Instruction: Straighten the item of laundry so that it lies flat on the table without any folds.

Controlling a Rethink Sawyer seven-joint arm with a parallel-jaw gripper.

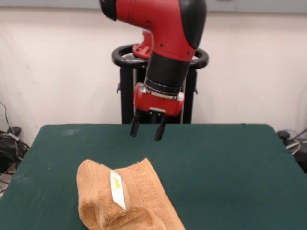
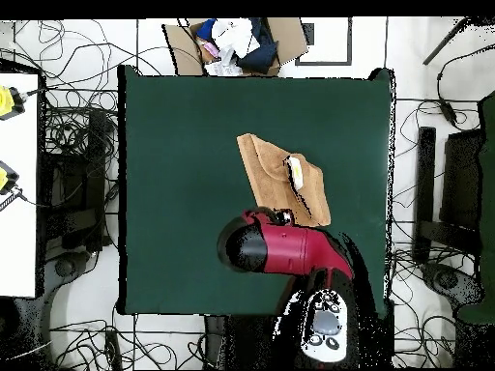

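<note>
The orange-tan terry towel lies folded and bunched on the dark green table, near the front edge in the front view, with its white label facing up. It also shows in the overhead view, right of the table's middle. My gripper hangs in the air above the table behind the towel, its two black fingers apart and empty. In the overhead view the red arm hides the gripper and covers the towel's near edge.
The robot's black pedestal stands behind the table's far edge. A cardboard box of cloths sits beyond the table's top edge in the overhead view. Cables lie on the floor around the table.
</note>
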